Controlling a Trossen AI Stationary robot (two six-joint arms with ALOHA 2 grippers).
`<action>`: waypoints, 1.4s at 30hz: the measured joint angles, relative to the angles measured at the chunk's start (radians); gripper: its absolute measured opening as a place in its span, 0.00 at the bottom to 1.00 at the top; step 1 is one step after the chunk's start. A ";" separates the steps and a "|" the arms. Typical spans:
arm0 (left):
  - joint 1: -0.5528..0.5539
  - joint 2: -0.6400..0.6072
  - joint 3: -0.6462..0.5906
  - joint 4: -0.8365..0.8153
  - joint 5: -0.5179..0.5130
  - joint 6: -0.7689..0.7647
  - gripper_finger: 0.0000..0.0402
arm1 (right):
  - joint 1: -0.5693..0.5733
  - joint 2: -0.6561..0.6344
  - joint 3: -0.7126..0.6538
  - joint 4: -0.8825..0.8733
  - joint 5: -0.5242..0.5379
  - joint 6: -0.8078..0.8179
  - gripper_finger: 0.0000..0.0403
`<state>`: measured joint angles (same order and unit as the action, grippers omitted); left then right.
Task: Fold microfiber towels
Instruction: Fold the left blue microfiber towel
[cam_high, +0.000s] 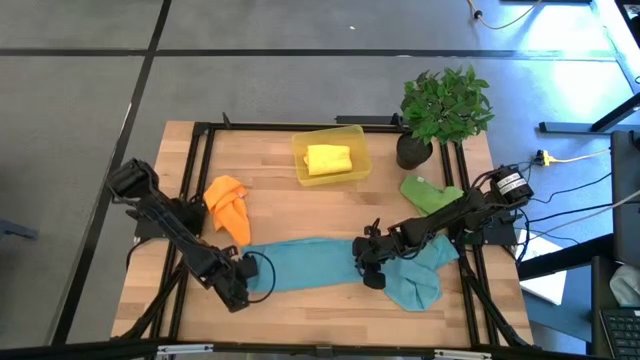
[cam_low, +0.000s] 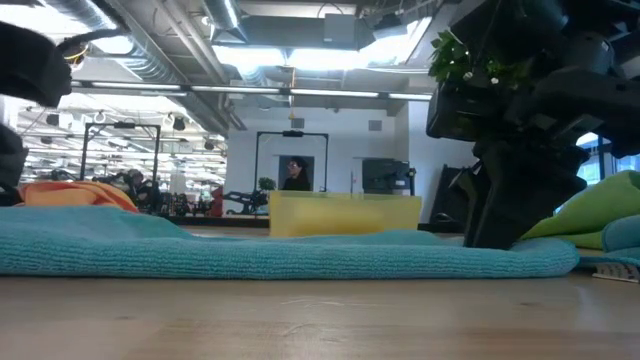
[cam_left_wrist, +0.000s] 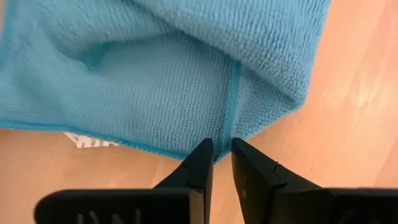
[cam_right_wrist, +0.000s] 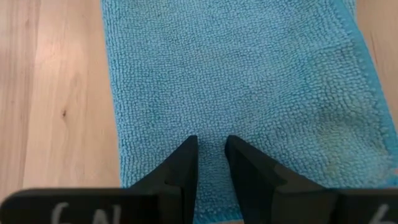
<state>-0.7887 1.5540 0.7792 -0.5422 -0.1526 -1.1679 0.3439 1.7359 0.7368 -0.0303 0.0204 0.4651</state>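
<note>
Teal towel (cam_high: 300, 265) long axis runs along table's (cam_high: 300, 200) front edge; left gripper (cam_high: 243, 272) narrow at its left end, right gripper (cam_high: 368, 262) part open, over its right end.

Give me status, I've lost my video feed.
Left gripper pinching teal towel edge. Right gripper over its other end. Orange towel nearby, nothing blocking.

Wooden table (cam_high: 300, 205) bears towels (cam_high: 300, 265), bin (cam_high: 360, 165), apparently potted plant (cam_high: 445, 105).

front edge: bare wood | rear: bin (cam_high: 331, 160), plant (cam_high: 445, 105) block
</note>
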 joint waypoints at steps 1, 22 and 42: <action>0.000 -0.006 0.000 0.000 -0.016 0.001 0.12 | 0.000 0.000 0.000 0.000 0.000 0.000 0.23; 0.167 -0.173 -0.062 -0.112 -0.147 0.211 0.31 | -0.001 0.000 0.000 0.000 -0.018 -0.035 0.23; 0.345 -0.300 -0.261 0.177 0.104 0.463 0.36 | -0.001 0.000 -0.003 0.015 -0.018 -0.049 0.23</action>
<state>-0.4432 1.2540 0.5183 -0.3649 -0.0489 -0.7047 0.3431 1.7363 0.7338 -0.0154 0.0021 0.4157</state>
